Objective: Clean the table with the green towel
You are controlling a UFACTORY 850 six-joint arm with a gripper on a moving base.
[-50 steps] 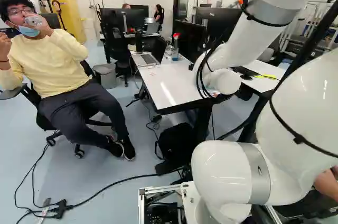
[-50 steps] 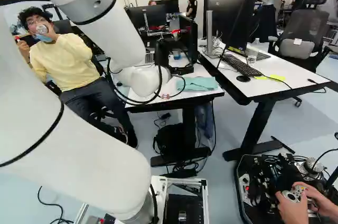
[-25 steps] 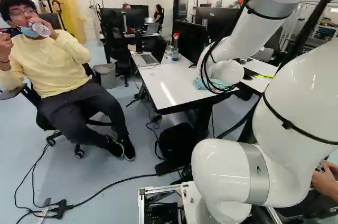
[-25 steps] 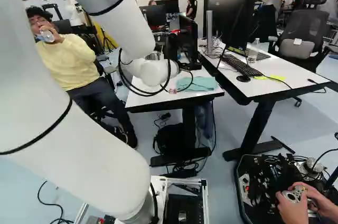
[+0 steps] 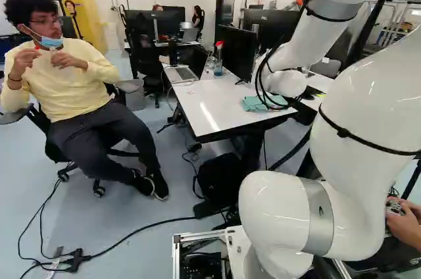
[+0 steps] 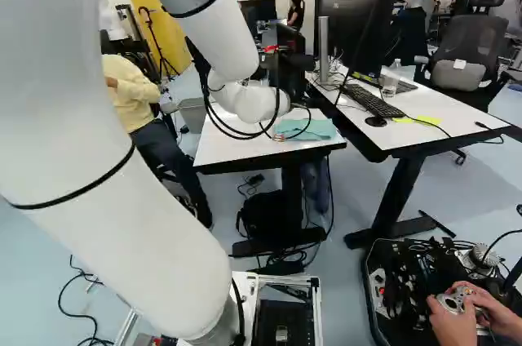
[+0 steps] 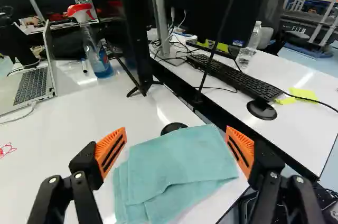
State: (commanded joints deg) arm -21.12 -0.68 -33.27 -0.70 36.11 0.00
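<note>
The green towel point(image 7: 179, 160) lay on the white tabletop point(image 7: 68, 134), near its edge on the side of the neighbouring desk point(image 7: 311, 139), folded in uneven layers with one loose flap across the near part. A black round object point(image 7: 173, 128) sat just beside its far edge. The claw point(image 7: 175, 129) was wide open above the cloth, its orange pads well apart, nothing gripped; the towel showed between and below them. Handling, as judged: light, limp, not fragile, with some friction against the pads. Such a cloth was expected to give under pressure rather than resist, so a squeeze on flat fabric might well have slid over the top layer. Preferred hold: the thick folded middle, fingers lowered nearly to the surface and drawn together so that the cloth bunched up between them. A pinch at the loose flap alone was rated poor, since the folds could have opened and left a trailing strip for wiping. Hazards noted: scraping the hard top when going low, and nudging the round object. Red marks point(image 7: 6, 150) on the same surface, well apart from the towel, looked a likely spot for wiping once a firm bunch was held.
</note>
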